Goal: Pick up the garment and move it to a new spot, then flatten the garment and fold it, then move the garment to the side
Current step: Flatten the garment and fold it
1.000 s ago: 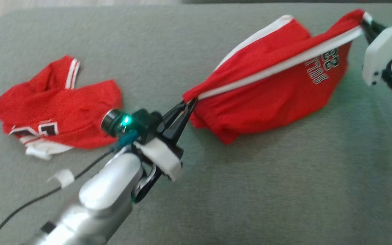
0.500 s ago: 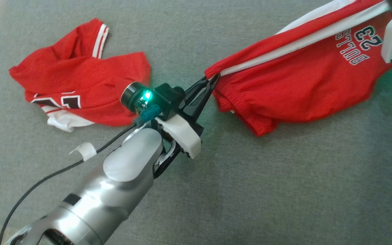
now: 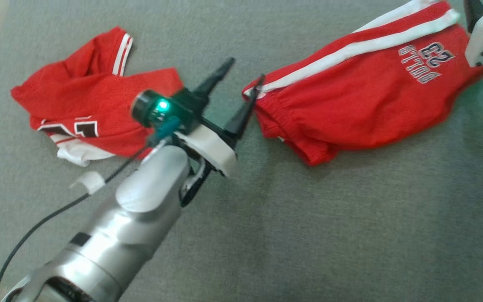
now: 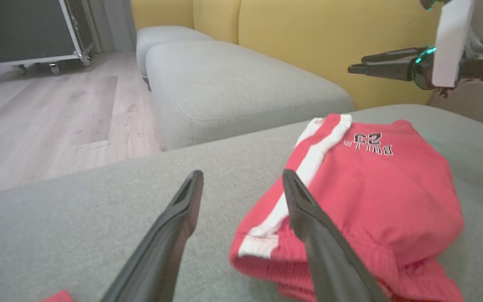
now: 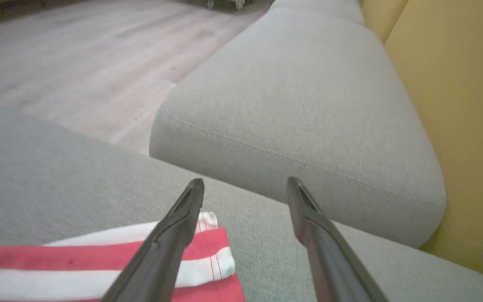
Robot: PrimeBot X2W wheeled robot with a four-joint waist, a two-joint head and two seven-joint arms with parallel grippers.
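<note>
Both grippers have just let go. The left gripper [image 3: 245, 71] stands spread at the waistband of the red shorts [image 3: 363, 105], and the right gripper [image 5: 245, 182] gapes over the striped hem. The shorts lie slack on the grey cushion [image 3: 308, 230] at two o'clock, so the move looks done and flattening is next.

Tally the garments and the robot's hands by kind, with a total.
red shorts: 1
red jersey: 1
hands: 2, the left hand and the right hand, both open
Total: 4
</note>
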